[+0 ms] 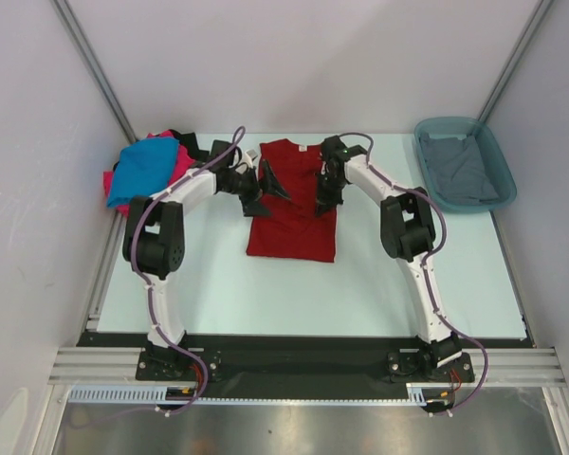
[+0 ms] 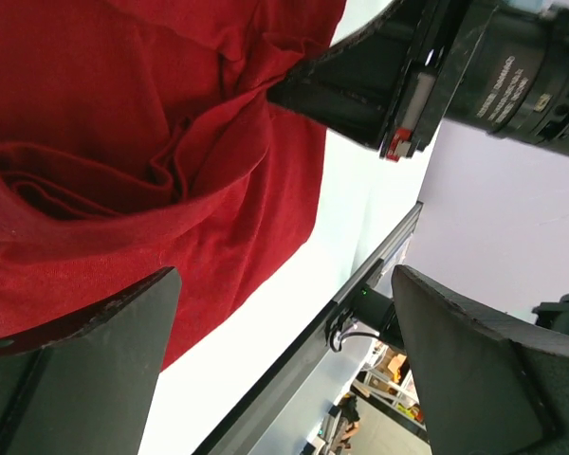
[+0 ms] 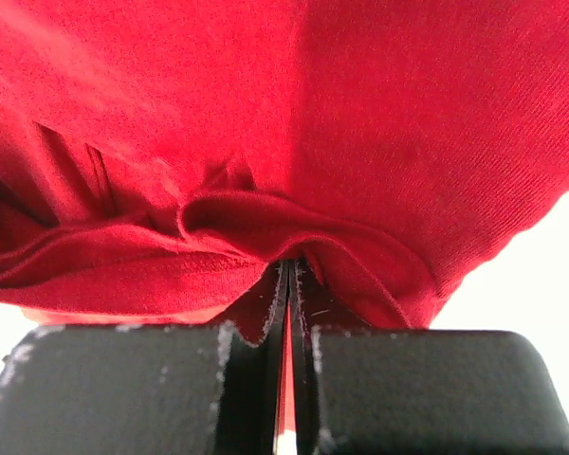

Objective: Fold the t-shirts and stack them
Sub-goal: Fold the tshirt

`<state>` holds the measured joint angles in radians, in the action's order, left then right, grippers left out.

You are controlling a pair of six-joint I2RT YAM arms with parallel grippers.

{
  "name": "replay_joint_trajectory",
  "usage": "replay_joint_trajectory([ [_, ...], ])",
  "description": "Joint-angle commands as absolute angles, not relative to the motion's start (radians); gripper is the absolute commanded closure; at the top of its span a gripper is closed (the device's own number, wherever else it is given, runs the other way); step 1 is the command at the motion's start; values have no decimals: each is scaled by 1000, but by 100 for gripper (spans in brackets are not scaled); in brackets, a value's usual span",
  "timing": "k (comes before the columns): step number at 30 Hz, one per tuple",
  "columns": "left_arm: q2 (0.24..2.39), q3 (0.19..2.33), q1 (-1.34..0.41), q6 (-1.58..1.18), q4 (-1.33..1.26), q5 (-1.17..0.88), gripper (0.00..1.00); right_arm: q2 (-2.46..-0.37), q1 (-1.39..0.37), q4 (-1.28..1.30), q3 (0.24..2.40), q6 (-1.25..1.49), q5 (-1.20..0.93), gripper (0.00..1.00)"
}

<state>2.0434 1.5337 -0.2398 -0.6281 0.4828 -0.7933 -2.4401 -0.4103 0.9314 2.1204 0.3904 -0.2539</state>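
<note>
Folding of the dark red t-shirt (image 1: 291,223), mid-table, seemed underway: right gripper (image 3: 286,284) clamped its 3 o'clock edge; left gripper (image 2: 284,275) gaped open at 9 o'clock, probably needing to grip next.

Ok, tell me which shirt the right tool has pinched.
The dark red cloth t-shirt, laid out in the middle, its edge pinched in the right tool. The bright blue t-shirt and hot pink t-shirt sit heaped far left.
</note>
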Motion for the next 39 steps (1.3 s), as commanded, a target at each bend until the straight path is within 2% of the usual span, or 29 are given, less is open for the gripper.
replay_joint_trajectory([
  [1,2052,1563,-253,-621,485,-818,0,-2482,-396,930,2210,361,-163,100],
  [10,2068,1559,-262,-614,491,-815,0,-2517,-328,926,2419,350,-172,97],
  [13,2075,1557,-271,-600,502,-807,0,-2490,-321,936,2419,334,-204,96],
  [27,2209,1632,-287,-528,548,-669,0,-2177,-400,933,2040,308,-241,99],
  [39,2233,1694,-285,-552,523,-650,0,-2137,-422,896,1868,322,-222,100],
])
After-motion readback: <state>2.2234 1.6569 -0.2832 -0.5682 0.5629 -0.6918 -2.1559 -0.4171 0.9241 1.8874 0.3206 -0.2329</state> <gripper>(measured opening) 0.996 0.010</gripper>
